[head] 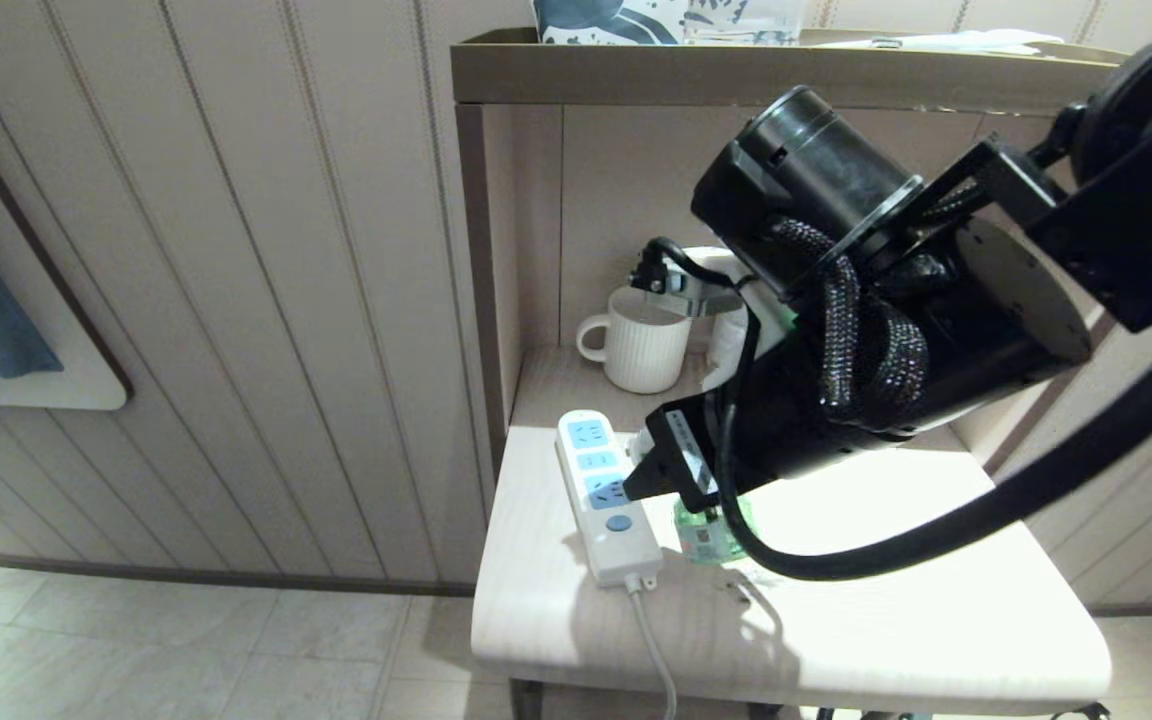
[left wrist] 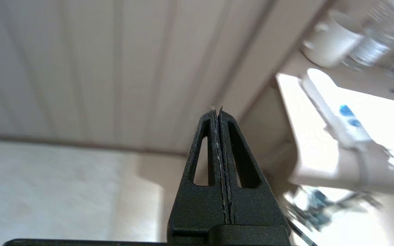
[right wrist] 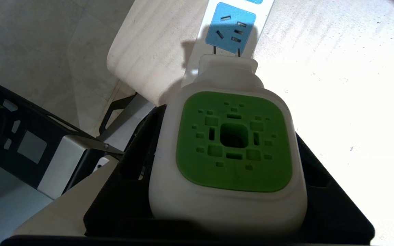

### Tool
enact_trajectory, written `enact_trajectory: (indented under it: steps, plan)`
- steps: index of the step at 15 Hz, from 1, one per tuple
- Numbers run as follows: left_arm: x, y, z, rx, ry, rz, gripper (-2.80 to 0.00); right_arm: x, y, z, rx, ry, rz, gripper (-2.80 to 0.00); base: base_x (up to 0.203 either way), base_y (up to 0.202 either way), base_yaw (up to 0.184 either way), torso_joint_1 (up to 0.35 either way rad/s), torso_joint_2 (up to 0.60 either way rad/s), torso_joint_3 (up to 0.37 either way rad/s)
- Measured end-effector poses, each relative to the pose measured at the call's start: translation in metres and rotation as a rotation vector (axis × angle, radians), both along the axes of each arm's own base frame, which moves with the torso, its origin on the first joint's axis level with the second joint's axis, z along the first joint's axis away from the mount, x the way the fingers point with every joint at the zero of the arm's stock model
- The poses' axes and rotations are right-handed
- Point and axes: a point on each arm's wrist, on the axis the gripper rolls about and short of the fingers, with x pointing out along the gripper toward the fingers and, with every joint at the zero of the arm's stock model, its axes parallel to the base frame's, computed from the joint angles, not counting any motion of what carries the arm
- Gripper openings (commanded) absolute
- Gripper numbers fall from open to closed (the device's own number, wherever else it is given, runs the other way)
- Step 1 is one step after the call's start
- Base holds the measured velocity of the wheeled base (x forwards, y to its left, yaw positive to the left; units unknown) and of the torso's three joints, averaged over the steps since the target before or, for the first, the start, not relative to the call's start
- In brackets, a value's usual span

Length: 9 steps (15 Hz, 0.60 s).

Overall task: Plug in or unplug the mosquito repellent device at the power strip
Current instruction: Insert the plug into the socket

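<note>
In the right wrist view the mosquito repellent device (right wrist: 233,140), a white head with a green perforated top, sits between the black fingers of my right gripper (right wrist: 229,153), which is shut on it. Its two metal prongs (right wrist: 238,52) are bare and end just short of a light-blue socket face (right wrist: 231,29) of the power strip (head: 601,490). In the head view my right gripper (head: 671,465) hangs beside the strip's middle, with the device's green bottle (head: 711,535) below it. My left gripper (left wrist: 217,111) is shut and empty, off the table's side and above the level of its top.
The strip lies on a small white table (head: 886,600) with its cord (head: 651,640) hanging off the front edge. A white ribbed mug (head: 641,340) stands in the niche behind. Panelled wall at left, tiled floor (head: 186,650) below. Blurred clear bottles (left wrist: 371,44) stand beside the mug.
</note>
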Motion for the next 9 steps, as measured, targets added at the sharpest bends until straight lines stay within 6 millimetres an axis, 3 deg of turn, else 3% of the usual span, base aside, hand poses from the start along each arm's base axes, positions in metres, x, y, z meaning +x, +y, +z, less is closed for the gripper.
enact_trajectory:
  steps: [4, 9]
  plan:
    - [0.026, -0.001, 0.004, -0.034, 0.100, -0.054, -2.80, -0.002, -0.002, 0.003, -0.006, -0.018, -0.012, -2.80, 0.000, 0.000, 0.000, 0.000, 0.00, 0.000]
    - [0.025, -0.002, -0.011, -0.040, 0.170, -0.066, -2.80, 0.003, 0.003, 0.003, -0.016, -0.019, -0.007, -2.80, 0.000, 0.000, 0.000, 0.000, 0.00, 0.000]
